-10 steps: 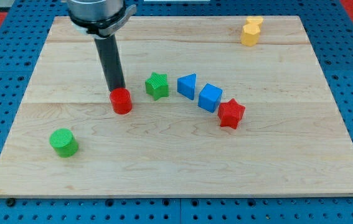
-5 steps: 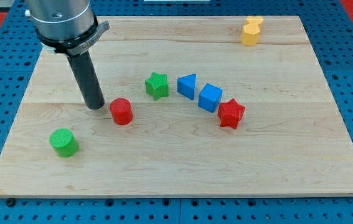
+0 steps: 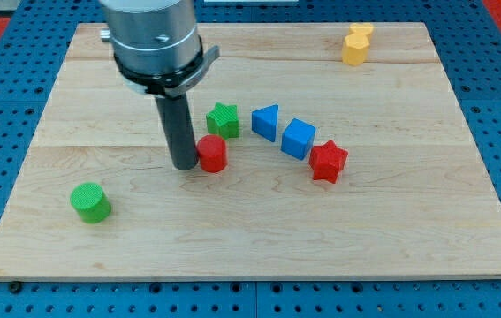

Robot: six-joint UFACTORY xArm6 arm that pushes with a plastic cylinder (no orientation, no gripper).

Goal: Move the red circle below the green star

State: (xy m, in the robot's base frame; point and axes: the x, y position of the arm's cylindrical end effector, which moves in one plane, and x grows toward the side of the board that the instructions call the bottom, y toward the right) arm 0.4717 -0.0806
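Note:
The red circle point(image 3: 213, 154) is a short red cylinder on the wooden board point(image 3: 250, 230), just below and slightly left of the green star point(image 3: 223, 120). The two are close and no gap shows between them. My tip point(image 3: 185, 166) rests on the board right against the red circle's left side. The dark rod rises from it toward the view's top, under the grey arm body.
A blue triangle point(image 3: 267, 122), a blue cube point(image 3: 299, 139) and a red star point(image 3: 328, 162) run in a line to the right of the green star. A green cylinder point(image 3: 90, 202) sits at lower left. A yellow block point(image 3: 355, 44) sits at top right.
The tip went from above the red circle round to its left, then swept right. The red circle slid right, from left of the green star to just below it.

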